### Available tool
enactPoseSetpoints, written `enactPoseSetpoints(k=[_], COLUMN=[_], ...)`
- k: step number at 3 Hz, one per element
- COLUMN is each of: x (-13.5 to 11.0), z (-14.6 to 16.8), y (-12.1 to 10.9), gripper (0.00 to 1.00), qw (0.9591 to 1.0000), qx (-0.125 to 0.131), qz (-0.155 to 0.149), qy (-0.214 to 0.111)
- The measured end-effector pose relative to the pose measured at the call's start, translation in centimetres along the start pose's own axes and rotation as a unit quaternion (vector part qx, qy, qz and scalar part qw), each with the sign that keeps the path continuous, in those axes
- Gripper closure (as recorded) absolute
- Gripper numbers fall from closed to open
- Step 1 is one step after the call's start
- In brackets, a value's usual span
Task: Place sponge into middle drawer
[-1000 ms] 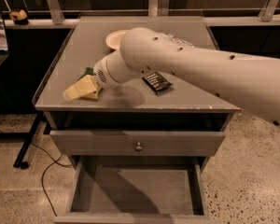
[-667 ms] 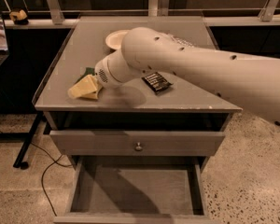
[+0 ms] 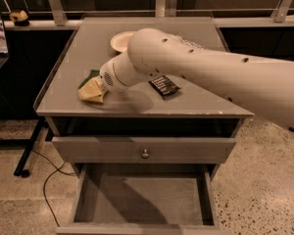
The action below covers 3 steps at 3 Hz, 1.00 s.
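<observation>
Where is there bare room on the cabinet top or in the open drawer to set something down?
The middle drawer shows a bare floor. On the cabinet top, free: the back left corner beside the plate, and the front edge between sponge and black snack wrapper. Crowded: around the sponge, where the gripper sits.

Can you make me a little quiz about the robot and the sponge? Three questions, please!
1. True or false: the sponge is already inside the middle drawer.
2. Where is the gripper? A) down in the open drawer. B) on the cabinet top, right at the sponge. C) under the cabinet.
3. Fill the gap: the snack wrapper lying beside the arm is coloured ____.

Key: 1 false, the sponge lies on the cabinet top. 2 B. 3 black.
</observation>
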State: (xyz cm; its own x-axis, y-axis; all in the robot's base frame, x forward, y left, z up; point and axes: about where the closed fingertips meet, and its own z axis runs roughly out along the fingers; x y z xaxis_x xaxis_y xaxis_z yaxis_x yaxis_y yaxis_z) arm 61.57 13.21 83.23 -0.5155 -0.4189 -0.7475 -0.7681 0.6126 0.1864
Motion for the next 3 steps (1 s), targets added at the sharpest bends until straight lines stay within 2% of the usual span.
enactPoseSetpoints(k=[1,2,3], x=[0.0,0.0,-1.4], z=[0.0,0.0,-0.7], y=[0.0,0.0,1.1], gripper=[0.89,1.0,1.0], qw=[1.0,1.0,0.9994], qx=[0.0,0.0,-0.019], qz=[0.0,0.0,-0.028], qy=[0.0,0.0,-0.009])
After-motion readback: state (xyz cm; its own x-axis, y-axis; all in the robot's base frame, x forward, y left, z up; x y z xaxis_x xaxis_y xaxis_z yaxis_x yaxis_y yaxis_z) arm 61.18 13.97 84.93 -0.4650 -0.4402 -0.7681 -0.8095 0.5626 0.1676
